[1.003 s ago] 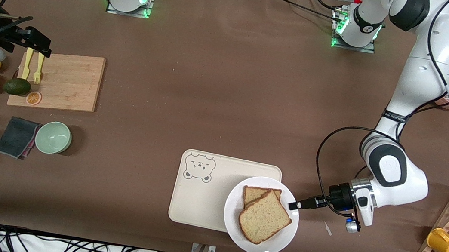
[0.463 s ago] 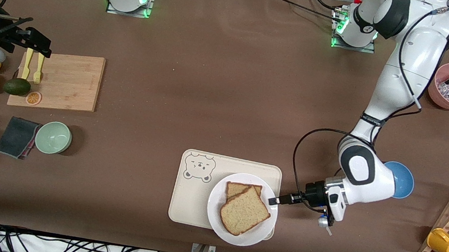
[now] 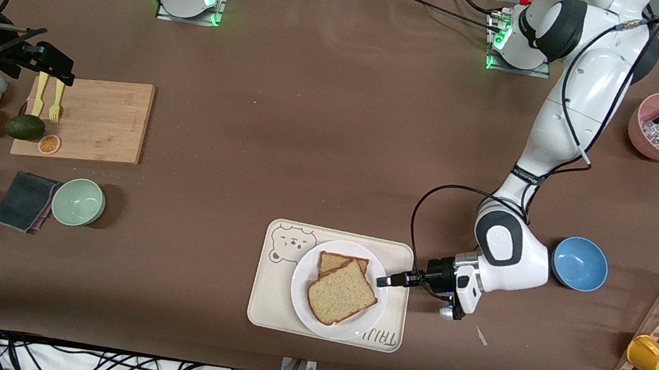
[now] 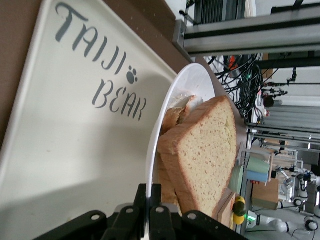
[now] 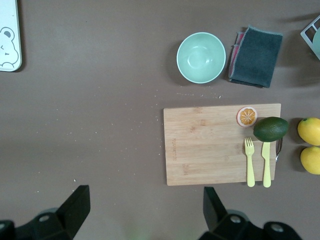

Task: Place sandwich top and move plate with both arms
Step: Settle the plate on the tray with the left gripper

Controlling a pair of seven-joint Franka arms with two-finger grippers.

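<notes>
Left gripper (image 3: 382,280) pinches the rim of the round white plate (image 3: 304,290), which is being lowered over the cream bear-print tray (image 3: 269,304). Speckled wholemeal sandwich top (image 3: 343,292) lies on the plate, over 1 darker slice (image 3: 333,262). Right gripper (image 5: 145,207) waits over the bamboo cutting board (image 3: 103,117), fingers spread.

We read "TAIJI BEAR" w/ a paw mark printed on the cream tray (image 4: 60,150); no other legible txt.

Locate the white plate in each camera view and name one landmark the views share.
Front view: the plate is held over the cream tray, its rim pinched by the left end effector.
Left wrist view: the plate stands edge-on beside the bread.
Right wrist view: not in it.
Shared landmark: the tray's bear drawing, seen in the front and right wrist views.
</notes>
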